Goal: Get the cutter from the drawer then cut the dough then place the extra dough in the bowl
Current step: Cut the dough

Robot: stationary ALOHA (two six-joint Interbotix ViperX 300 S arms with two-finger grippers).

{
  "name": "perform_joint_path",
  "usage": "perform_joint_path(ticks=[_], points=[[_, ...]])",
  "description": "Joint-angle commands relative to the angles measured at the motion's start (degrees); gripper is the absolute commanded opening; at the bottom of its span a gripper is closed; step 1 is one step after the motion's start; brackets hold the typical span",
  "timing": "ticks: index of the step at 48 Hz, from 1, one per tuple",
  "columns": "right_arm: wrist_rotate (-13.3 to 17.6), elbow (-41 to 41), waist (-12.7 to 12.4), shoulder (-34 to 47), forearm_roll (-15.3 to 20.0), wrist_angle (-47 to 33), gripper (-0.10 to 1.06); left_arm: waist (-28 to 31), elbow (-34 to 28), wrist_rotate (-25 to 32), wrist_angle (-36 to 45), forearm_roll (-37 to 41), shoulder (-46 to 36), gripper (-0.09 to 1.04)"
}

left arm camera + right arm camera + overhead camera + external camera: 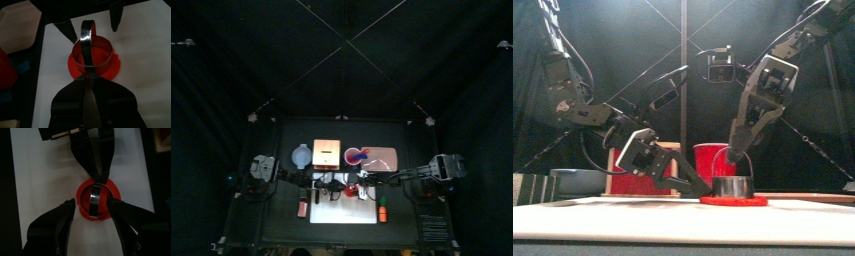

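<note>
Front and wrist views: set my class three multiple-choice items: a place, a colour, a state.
1. Where does the round metal cutter with a wire handle stand? A. on the flat red dough disc B. in a bowl C. in a drawer
2. What colour is the flat cutting board under the dough? A. pink B. white C. blue
3. How is the right claw? A. shut on the dough B. open, a jaw either side of the cutter C. holding a knife
Answers: 1 A, it rests on the dough; 2 B, white shows around the dough; 3 B, its jaws stand apart.
</note>
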Motion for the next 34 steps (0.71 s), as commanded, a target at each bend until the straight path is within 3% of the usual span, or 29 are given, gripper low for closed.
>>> perform_joint_path(ticks=[1,25,34], points=[[0.09,-1.85,-0.35,-0.79,-0.18,0.0,0.87,-0.18,-0.97,-0.18,0.62,-0.26,-0.35,0.59],[0.53,-6.77,-2.2,2.2,-0.97,10.46,0.84,-0.26,-0.7,-0.18,2.02,-0.97,-0.09,0.59],[2.11,-8.0,-2.2,2.29,-2.02,11.34,0.7,-0.35,-0.62,-0.18,2.02,-1.05,-0.09,0.59]])
